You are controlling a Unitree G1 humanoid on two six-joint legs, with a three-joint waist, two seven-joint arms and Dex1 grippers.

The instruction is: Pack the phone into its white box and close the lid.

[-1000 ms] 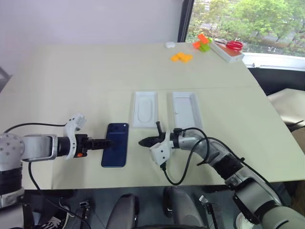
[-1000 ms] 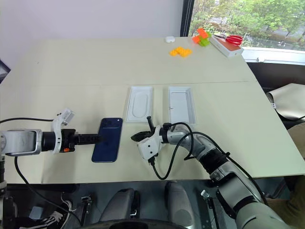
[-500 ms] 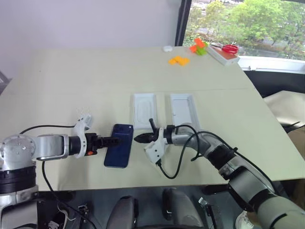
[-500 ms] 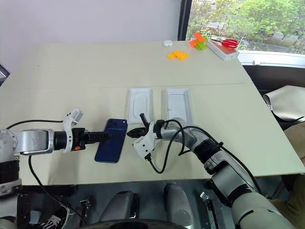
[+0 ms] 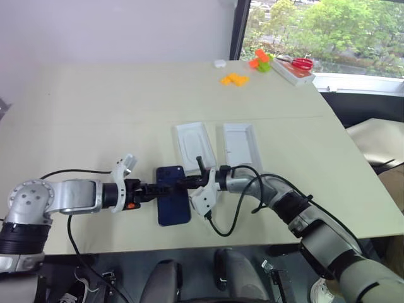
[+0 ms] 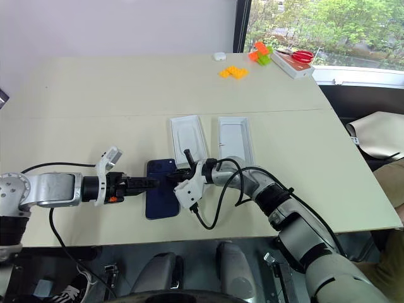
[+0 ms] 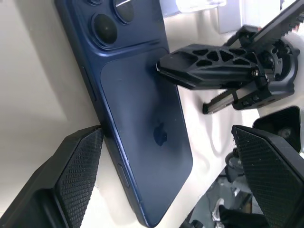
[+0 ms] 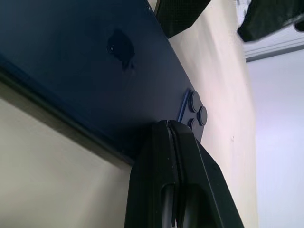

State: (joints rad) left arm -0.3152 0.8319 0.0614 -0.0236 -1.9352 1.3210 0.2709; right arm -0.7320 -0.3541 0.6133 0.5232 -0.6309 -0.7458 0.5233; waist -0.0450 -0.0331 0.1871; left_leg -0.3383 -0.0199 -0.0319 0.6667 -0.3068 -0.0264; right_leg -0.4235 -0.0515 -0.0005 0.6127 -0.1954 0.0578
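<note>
The phone [image 5: 173, 203] lies flat on the desk [image 5: 95, 107], glossy back up, near the middle of the desk's near edge, with its camera cluster at the corner that points away from that edge. The left tool [image 5: 169, 187] reaches in from the desk's left side with its two black fingers spread wide; in the left wrist view one finger [image 7: 71, 180] rests against a long edge of the phone and the other stands clear on the far side of it, so nothing is gripped. The right tool [image 6: 175, 178] comes from the right with its fingers pressed together into a single tip, and that tip lies on the phone's back close to the long edge, as both wrist views show. The two tools meet over the phone, nearly tip to tip. Just beyond the phone, toward the middle of the desk, two shallow white pieces lie side by side: a thin white insert [image 5: 195, 144] with an oval recess, and to its right a white tray [image 5: 241, 142]; whether that is the box or the lid I cannot tell. At the far right corner of the desk sit orange blocks [image 5: 233, 79], a green and orange toy [image 5: 260, 59], a small white object [image 5: 219, 63] and a long white box [image 5: 291, 70] holding red scissors [image 5: 303, 63].
</note>
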